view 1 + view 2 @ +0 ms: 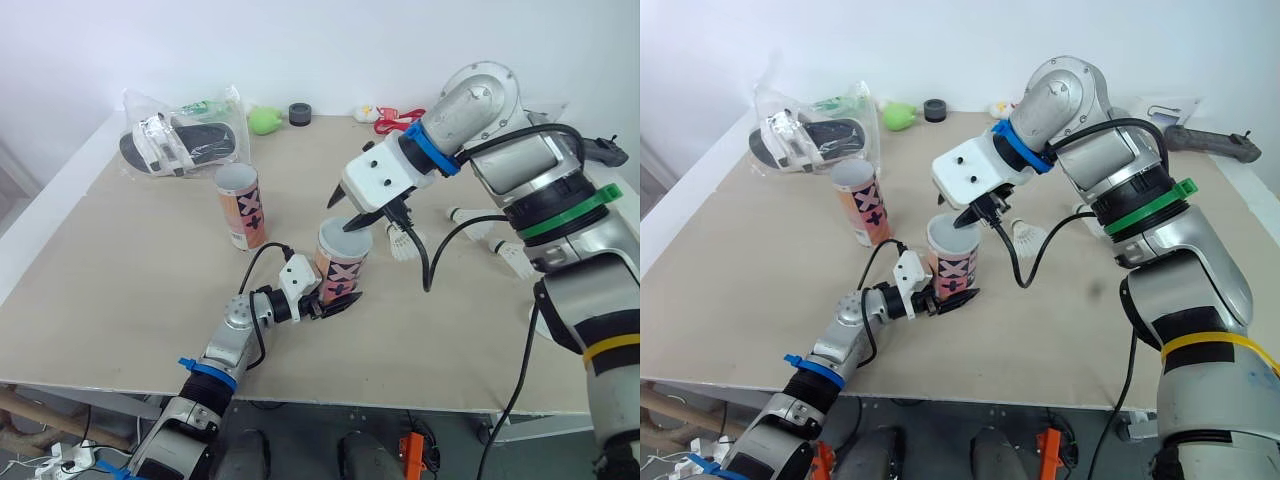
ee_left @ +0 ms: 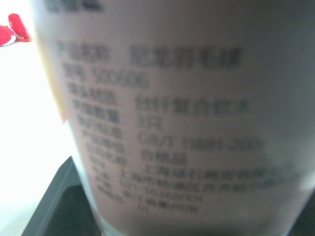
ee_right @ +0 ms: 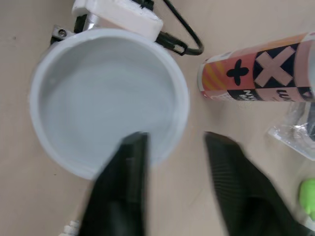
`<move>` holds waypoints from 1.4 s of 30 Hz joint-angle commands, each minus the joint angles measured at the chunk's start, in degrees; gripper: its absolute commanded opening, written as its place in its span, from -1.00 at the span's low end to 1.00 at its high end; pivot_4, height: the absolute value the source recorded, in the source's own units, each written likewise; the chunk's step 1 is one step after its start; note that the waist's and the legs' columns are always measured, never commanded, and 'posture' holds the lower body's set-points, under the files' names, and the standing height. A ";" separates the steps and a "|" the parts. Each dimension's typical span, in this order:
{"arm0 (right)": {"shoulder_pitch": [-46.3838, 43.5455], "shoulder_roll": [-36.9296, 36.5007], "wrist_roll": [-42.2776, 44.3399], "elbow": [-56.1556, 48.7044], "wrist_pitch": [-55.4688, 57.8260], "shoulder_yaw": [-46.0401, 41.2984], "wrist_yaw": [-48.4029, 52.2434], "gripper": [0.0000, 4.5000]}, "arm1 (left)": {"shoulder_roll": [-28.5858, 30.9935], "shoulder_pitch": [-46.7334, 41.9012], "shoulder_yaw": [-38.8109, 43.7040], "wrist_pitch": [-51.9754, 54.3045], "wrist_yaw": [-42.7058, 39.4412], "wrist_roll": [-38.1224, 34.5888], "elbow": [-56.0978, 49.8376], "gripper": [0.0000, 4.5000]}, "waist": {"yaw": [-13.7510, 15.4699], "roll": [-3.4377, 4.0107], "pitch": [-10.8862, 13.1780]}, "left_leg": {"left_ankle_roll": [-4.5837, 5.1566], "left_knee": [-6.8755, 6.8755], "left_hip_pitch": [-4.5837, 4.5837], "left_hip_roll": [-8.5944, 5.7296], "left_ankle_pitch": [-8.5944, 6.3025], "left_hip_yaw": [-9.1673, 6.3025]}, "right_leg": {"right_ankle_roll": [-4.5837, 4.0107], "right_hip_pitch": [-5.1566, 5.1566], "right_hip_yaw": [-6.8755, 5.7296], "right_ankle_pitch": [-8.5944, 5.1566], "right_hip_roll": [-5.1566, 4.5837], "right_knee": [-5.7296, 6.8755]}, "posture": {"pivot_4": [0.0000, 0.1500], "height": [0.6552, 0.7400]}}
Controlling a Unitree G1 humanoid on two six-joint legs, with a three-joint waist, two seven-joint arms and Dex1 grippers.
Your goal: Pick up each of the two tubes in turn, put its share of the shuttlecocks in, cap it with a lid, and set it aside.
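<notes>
We're looking at the held tube [image 1: 342, 262], upright on the table [image 1: 120, 290] near its front edge. Its long axis is vertical and its pale round top faces straight up. The wall carries an orange, pink and black pattern with a big white X above a black plus. In the left wrist view the far side of the wall is a grey label with rows of print, too blurred to read.

The left gripper [image 1: 338, 300] is low at the tube's base, its black fingers closed on the wall from the robot's side.

The right gripper [image 3: 174, 138] hangs right over the top with its jaws partly open. One finger [image 3: 129, 162] lies across the raised white rim and the other is outside it, over bare table. From above, that top is a white ring around a flat grey face, and we cannot tell whether it is a lid or the open mouth.

The second tube [image 1: 240, 205] has the same pattern and the same pale top. It stands upright farther back and to the left, well apart from both grippers.

Three shuttlecocks [image 1: 402, 243] lie on the right side of the table, the nearest just beside the held tube.

A plastic bag [image 1: 180, 140] with dark sandals in it sits at the far left corner, with a green object [image 1: 264, 120] beside it.
</notes>
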 commanded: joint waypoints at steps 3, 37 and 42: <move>0.03 0.89 -0.78 0.21 2.28 -2.36 2.17 0.96 | 0.55 1.30 -1.26 1.03 0.14 2.12 2.71 0.38 | 0.00 -0.01 0.00 | 0.00 0.00 0.00 0.00 0.00 0.00 | -0.01 0.00 0.00 0.00 0.00 0.00 | 1.00 1.00; 8.03 -1.45 6.90 -7.72 14.27 4.85 2.22 -0.98 | 0.06 0.98 -1.41 0.62 0.08 2.25 3.27 0.38 | -0.04 -0.13 -0.16 | 0.00 -0.04 0.11 0.02 0.00 -0.02 | 0.18 0.05 -0.02 -0.14 0.03 -0.01 | 1.00 1.00; 8.99 -1.27 9.54 -8.43 15.26 3.52 2.22 -0.98 | 0.05 1.16 -1.44 0.82 0.05 2.14 3.04 0.38 | -0.04 -0.22 -0.40 | 0.00 -0.07 0.21 0.02 0.00 -0.02 | 0.18 0.14 -0.02 -0.19 0.02 -0.01 | 1.00 1.00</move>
